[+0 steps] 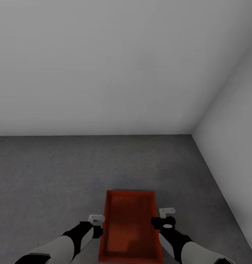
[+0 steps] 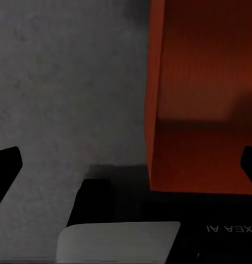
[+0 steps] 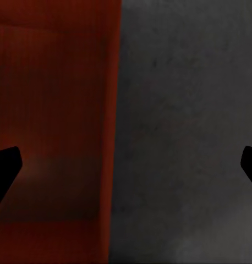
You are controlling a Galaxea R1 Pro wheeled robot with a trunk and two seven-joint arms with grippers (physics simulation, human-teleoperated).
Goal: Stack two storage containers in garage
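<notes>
In a bare garage corner, one orange-red container lies on the grey concrete floor at the 6 o'clock edge of the head view, its long axis running from 6 toward 12 o'clock, straight away from the robot. The left claw stands just off the bin's 9 o'clock wall and the right claw just off its 3 o'clock wall, so the container sits squarely between the two arms, about equally near to each. Both claws are spread wide: in the left wrist view the dark fingertips sit far apart at the picture's edges, with floor and the bin's wall between them, and in the right wrist view the fingertips are likewise well separated, straddling the bin's wall and the floor beside it. Neither claw appears to grip anything; whether a fingertip grazes the rim cannot be told. White walls meet at about 2 o'clock. By the look of it, this bin is set down as the base of the stack; any next grasp would come across its short width, from 9 and 3 o'clock.
</notes>
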